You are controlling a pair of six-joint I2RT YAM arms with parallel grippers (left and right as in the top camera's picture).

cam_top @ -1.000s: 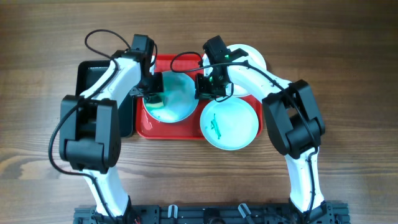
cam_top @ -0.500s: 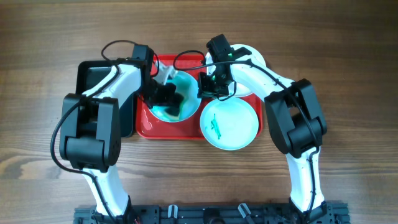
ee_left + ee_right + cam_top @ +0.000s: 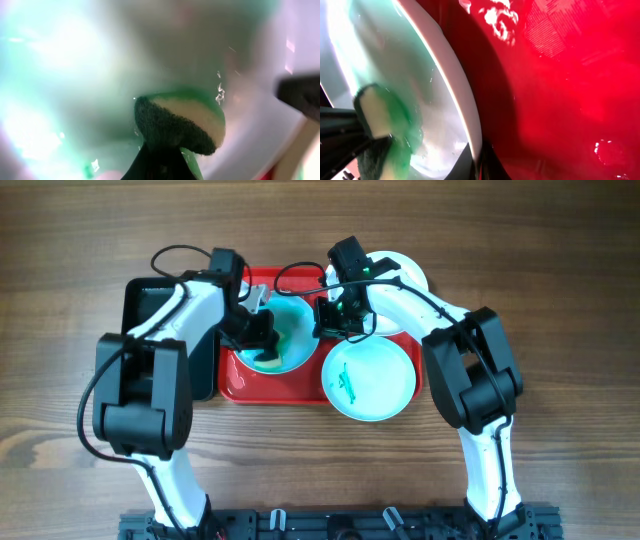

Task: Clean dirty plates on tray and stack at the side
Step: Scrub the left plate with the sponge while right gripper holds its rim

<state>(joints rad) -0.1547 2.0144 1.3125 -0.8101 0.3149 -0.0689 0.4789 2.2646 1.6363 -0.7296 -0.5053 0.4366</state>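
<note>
A pale turquoise plate (image 3: 293, 330) stands tilted in the red tray (image 3: 275, 388). My right gripper (image 3: 332, 318) is shut on its right rim; in the right wrist view the rim (image 3: 451, 85) runs between the jaws (image 3: 480, 161) above the red tray floor (image 3: 560, 90). My left gripper (image 3: 256, 332) is shut on the green sponge (image 3: 180, 122) and presses it against the plate's inner face (image 3: 75, 75). The sponge also shows in the right wrist view (image 3: 380, 117). A second turquoise plate (image 3: 370, 380) with teal smears lies at the tray's right end. A white plate (image 3: 405, 275) lies behind it, partly under the right arm.
A black rectangular tray (image 3: 140, 305) lies left of the red tray, under the left arm. Bare wooden table (image 3: 560, 300) surrounds everything.
The left gripper swept the sponge to the right across the tilted plate, then back a little to the left. The right gripper has kept its hold on the rim.
</note>
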